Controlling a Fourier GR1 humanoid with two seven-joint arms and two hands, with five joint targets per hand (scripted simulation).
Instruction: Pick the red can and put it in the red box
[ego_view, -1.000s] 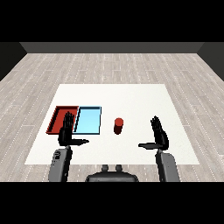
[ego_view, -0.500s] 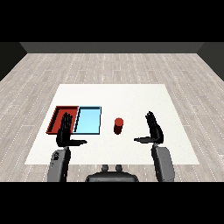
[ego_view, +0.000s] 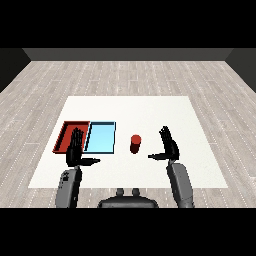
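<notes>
Your right hand (ego_view: 169, 146) has closed in toward the red can (ego_view: 135, 143) at its 9 o'clock — fingers spread, thumb out, ready to wrap — left hand (ego_view: 75, 150) flat, idle by the red tray (ego_view: 64, 136).

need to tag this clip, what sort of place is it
Likely a bare tabletop workspace for sorting: a white table on a grey plank floor, holding a red tray, a light blue tray and a red can.

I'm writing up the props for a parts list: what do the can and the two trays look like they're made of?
Can: uniform matte red with no label or shine, so painted metal or plastic; the look leaves it open. Red tray and blue tray: flat, even colour with thin raised rims and no gloss, probably plastic. Table: plain white, matte, with no grain.
</notes>
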